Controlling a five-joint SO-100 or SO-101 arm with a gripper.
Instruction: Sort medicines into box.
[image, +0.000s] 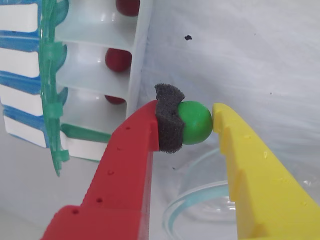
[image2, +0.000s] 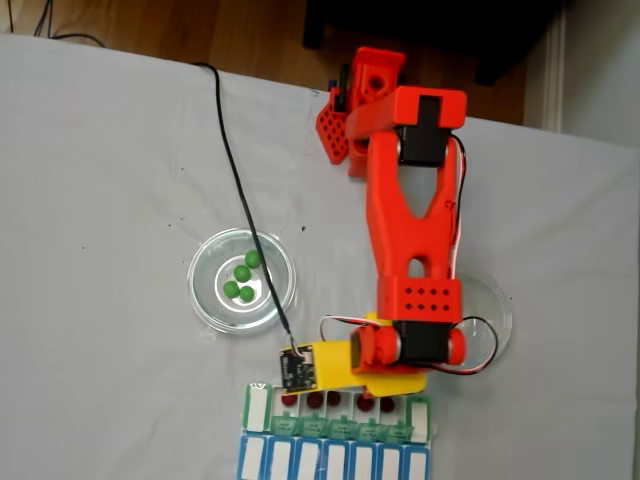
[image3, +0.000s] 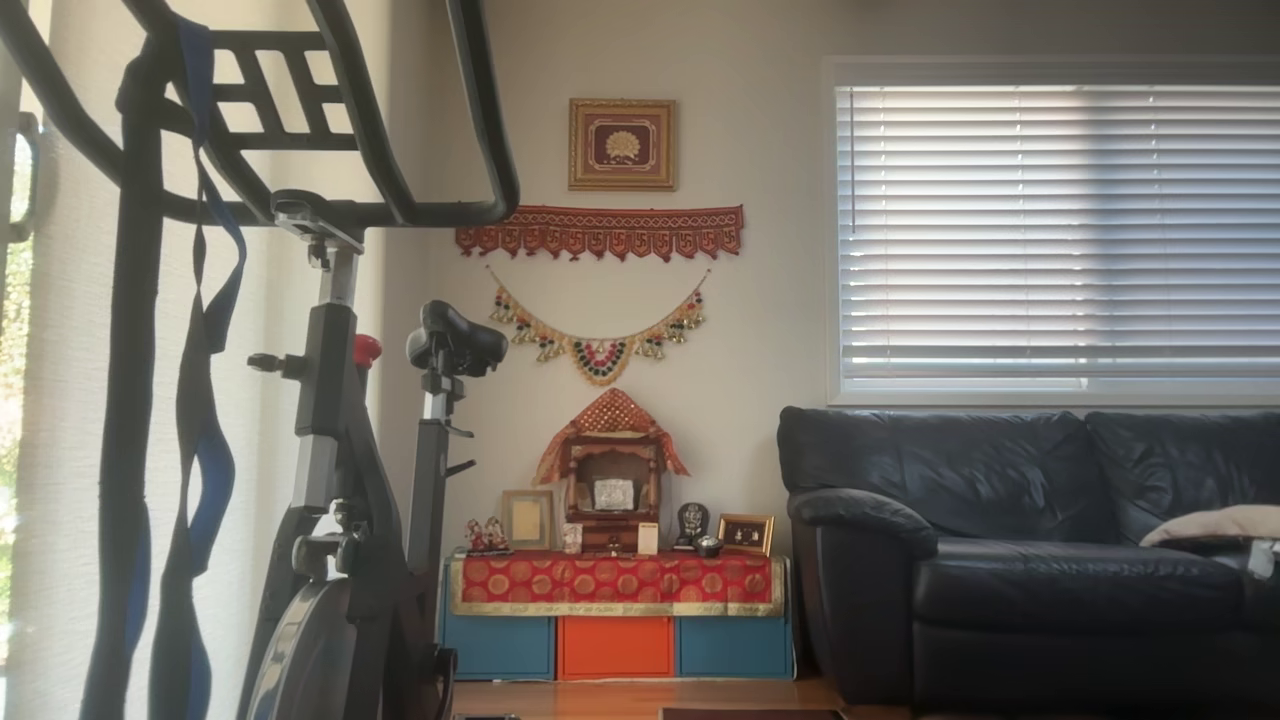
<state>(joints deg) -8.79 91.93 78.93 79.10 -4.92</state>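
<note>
In the wrist view the end effector (image: 197, 122) is clamped on one green ball (image: 195, 122): the red finger (image: 127, 170), tipped with a dark foam pad (image: 169, 120), presses it from the left and the yellow finger (image: 250, 170) touches it from the right. The ball hangs above the pale counter (image: 240, 60), just right of the box (image: 95, 75), whose green lids (image: 50, 85) stand open on edge; dark red balls (image: 118, 59) lie in its white compartments. The blue-lidded row (image: 19, 75) sits against the box at the far left, and the rim of a clear glass dish (image: 180, 210) curves below the fingers. In the fixed view the red arm (image2: 410, 240) reaches down the picture from its base at the top, and the end effector (image2: 385, 385), largely hidden under the wrist and a yellow part, sits right at the upper edge of the box (image2: 258, 408), where red balls (image2: 315, 400) show in several compartments; the held ball cannot be made out here. The blue-lidded row (image2: 335, 462) lies directly below the box. To the left, well apart from the arm, a glass dish (image2: 205, 290) holds four green balls (image2: 242, 273), and a black cable (image2: 235, 180) crosses over it. A second glass dish (image2: 495, 315) lies partly beneath the arm on the right. The other view shows a room with an exercise bike (image3: 340, 450), a dark sofa (image3: 1030, 560) and a window blind (image3: 1055, 230).
</note>
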